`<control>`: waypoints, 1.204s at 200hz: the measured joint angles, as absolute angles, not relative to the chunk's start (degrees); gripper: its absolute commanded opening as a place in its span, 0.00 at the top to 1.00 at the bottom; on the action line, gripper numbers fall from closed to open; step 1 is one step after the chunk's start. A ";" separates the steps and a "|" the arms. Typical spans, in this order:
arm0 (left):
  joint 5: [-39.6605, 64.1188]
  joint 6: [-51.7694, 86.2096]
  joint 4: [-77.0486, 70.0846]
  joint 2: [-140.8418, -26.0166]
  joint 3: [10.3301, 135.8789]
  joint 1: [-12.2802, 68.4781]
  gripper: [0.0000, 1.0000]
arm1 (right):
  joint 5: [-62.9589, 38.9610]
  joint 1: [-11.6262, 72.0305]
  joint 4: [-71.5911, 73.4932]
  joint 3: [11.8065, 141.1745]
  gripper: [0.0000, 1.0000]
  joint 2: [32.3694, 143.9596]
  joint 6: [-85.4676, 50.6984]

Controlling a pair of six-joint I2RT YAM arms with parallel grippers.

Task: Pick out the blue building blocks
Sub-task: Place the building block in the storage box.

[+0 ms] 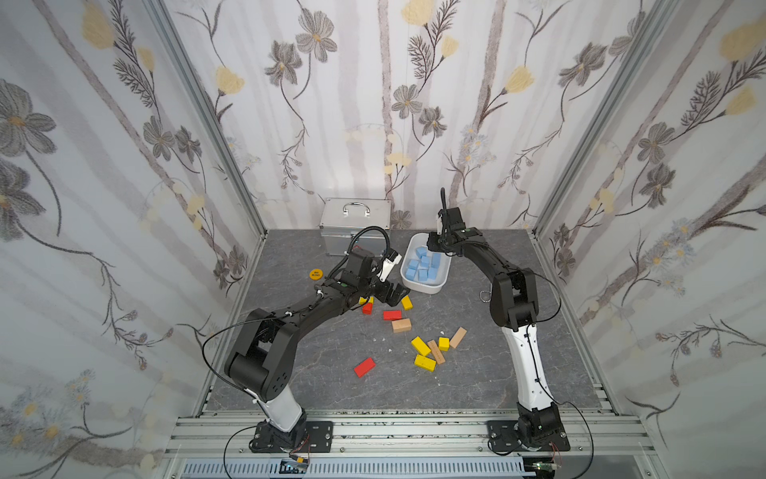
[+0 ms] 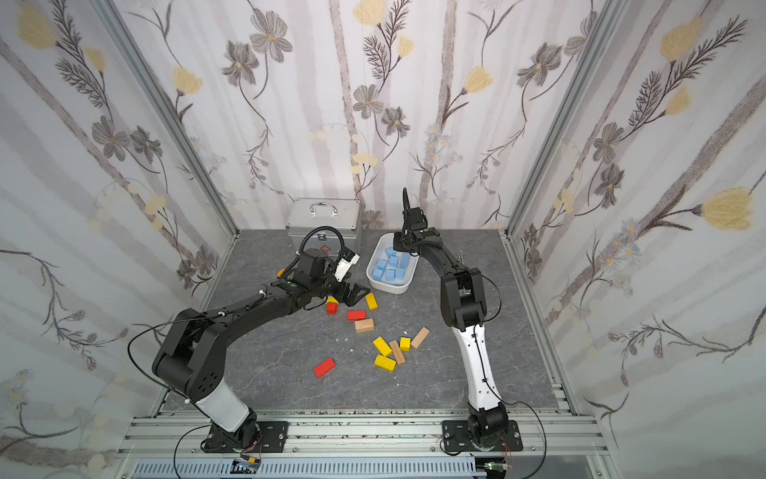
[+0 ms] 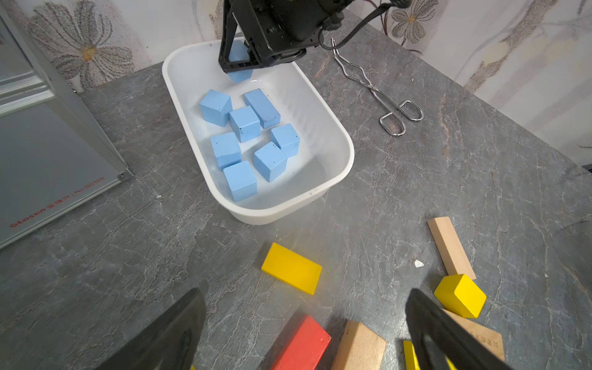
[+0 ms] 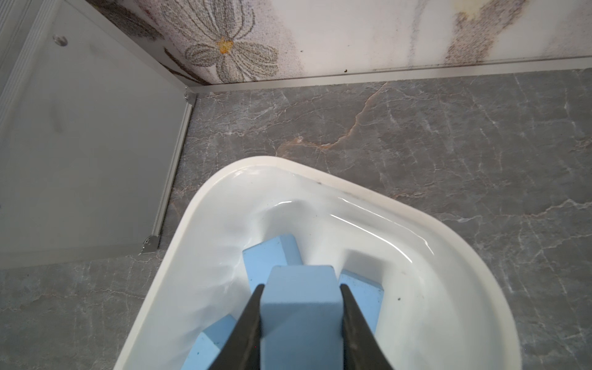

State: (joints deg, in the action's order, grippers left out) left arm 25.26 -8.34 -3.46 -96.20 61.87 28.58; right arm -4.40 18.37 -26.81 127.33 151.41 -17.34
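Right gripper point(image 4: 301, 286) pinches one blue block point(image 4: 299, 320) over the white tub point(image 4: 455, 237); left gripper point(image 3: 304, 294) spread.

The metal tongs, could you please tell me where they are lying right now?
In the left wrist view, the metal tongs lie on the tabletop just to the robot's right of the white tub.

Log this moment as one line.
right gripper shut on blue block over white tub | left gripper open, empty | seven blue blocks in tub
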 measured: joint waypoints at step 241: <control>23.14 -9.04 -0.99 -92.29 58.06 28.67 0.00 | -10.72 17.28 -24.62 129.75 0.53 155.02 -21.82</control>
State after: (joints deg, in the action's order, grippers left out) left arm 23.14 -9.04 -0.99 -92.29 58.06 28.67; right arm -10.72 17.28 -24.62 129.75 155.02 -21.82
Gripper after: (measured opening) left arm 0.997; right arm 0.468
